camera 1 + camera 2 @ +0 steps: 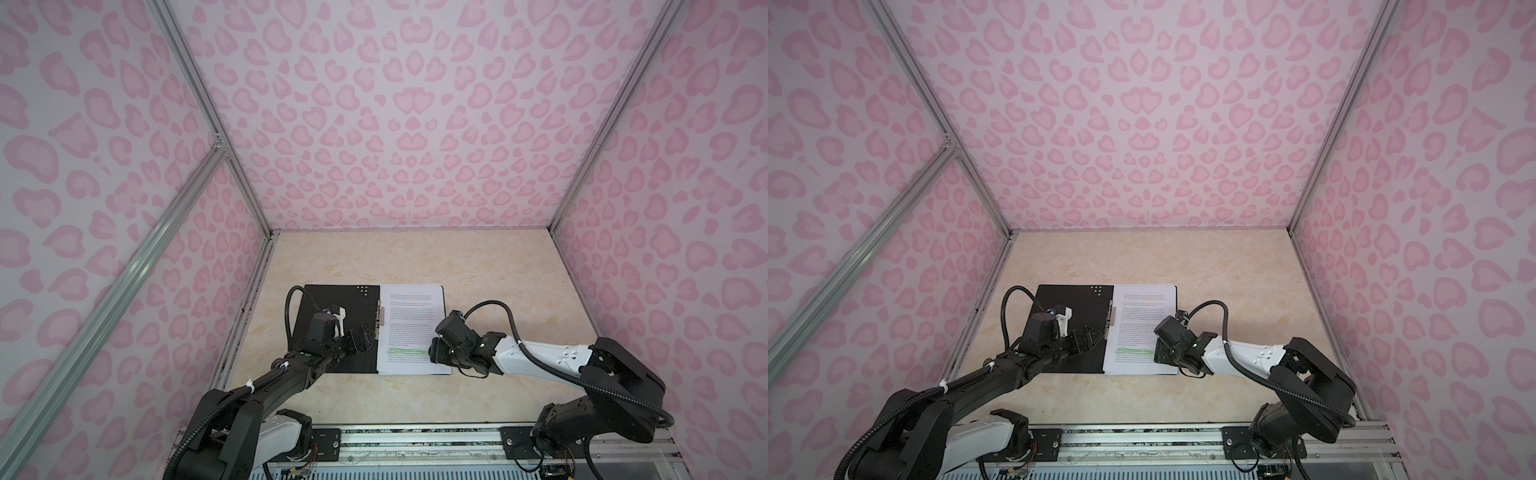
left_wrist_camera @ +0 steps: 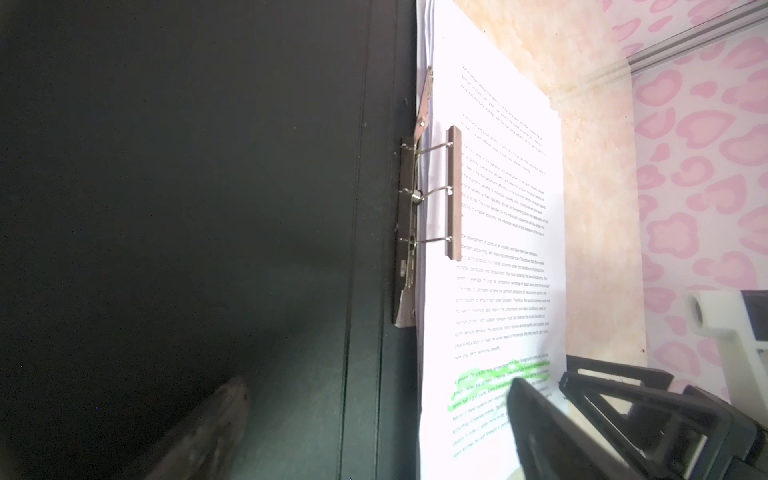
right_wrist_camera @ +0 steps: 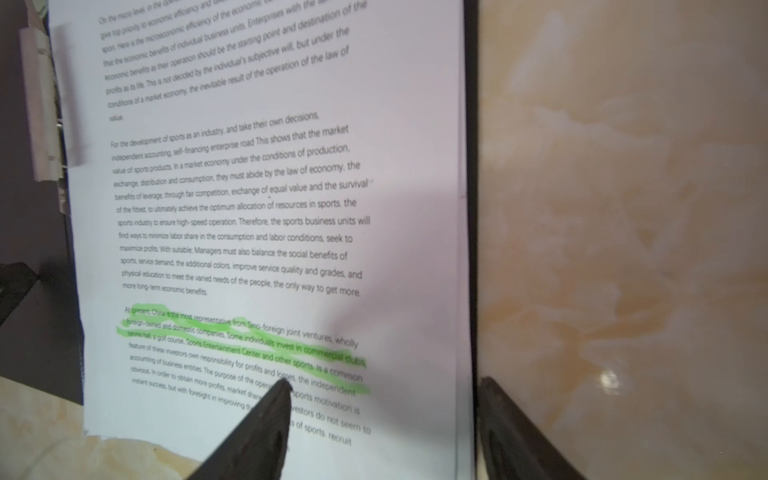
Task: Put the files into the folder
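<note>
The folder lies open and flat on the table, black inside showing. The files form a white stack with green highlighted lines on the folder's right half. The metal clip sits at the spine over the stack's left edge. My left gripper is open and sits left of the spine, both fingers over the black cover. My right gripper is open across the stack's right edge, one finger over the text, the other over the table.
The beige marble-look table is closed in by pink patterned walls on the left, back and right. A metal rail with the arm bases runs along the front edge.
</note>
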`<state>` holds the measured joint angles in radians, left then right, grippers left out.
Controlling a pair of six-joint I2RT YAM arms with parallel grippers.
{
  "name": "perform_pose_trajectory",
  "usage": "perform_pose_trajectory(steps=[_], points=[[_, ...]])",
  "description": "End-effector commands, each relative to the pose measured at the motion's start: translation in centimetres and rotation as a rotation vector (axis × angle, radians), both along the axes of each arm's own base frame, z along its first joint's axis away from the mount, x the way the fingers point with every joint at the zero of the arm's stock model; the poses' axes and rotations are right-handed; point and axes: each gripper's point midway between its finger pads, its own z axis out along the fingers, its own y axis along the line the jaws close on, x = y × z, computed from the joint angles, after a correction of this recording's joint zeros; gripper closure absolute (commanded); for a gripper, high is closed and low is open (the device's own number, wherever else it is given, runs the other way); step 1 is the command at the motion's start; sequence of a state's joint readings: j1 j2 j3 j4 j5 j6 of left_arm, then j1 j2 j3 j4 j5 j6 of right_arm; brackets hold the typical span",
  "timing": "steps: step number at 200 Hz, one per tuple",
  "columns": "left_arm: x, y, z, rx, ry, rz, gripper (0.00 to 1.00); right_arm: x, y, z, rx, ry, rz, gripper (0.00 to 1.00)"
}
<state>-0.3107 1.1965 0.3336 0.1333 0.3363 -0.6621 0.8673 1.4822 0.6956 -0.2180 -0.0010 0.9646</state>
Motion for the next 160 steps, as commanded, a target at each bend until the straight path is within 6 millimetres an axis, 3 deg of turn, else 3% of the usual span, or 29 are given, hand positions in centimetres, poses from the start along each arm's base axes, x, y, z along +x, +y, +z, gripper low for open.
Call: perform_pose_trajectory(steps=[1, 160], points=[[-2.05, 0.95, -2.24, 0.052, 0.121, 0.014, 0.01, 0.27, 0.23, 0.17, -0.012, -0.017, 0.005, 0.3], [-2.04, 0.97, -2.4, 0.057, 0.128, 0.014, 0.01, 0.13, 0.54, -0.57, -0.105, -0.018, 0.05, 0.31]])
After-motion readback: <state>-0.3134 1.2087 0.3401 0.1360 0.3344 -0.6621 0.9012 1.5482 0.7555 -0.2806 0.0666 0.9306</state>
